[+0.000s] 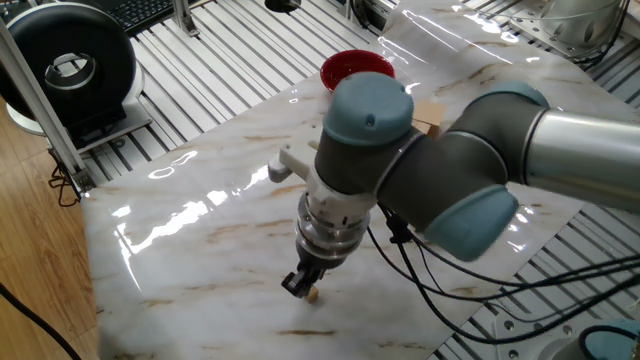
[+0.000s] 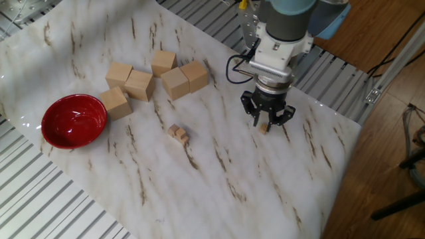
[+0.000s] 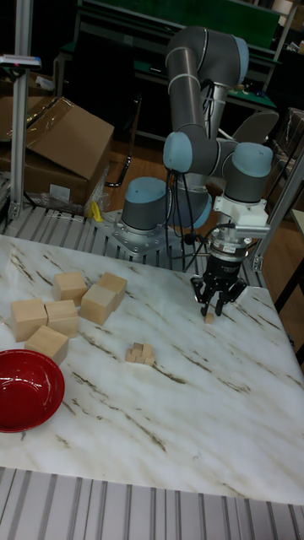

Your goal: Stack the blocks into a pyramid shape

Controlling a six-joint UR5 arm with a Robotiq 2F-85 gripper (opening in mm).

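Note:
One tiny tan cube (image 2: 263,129) lies alone on the marble table near its right edge; it also shows as the cube (image 1: 313,294) and the cube (image 3: 209,318). My gripper (image 2: 267,123) points straight down right over it, low at the table, with its fingers standing open around the cube. From the other side the gripper (image 1: 303,286) partly hides the cube. A small pile of tiny tan cubes (image 2: 177,133) sits mid-table, well left of the gripper, seen also as the pile (image 3: 140,353).
Several large pale wooden blocks (image 2: 156,79) are grouped at the back left. A red bowl (image 2: 74,119) stands beside them near the table's left edge. Slatted metal rails surround the marble sheet (image 2: 219,186), and cables hang from the arm.

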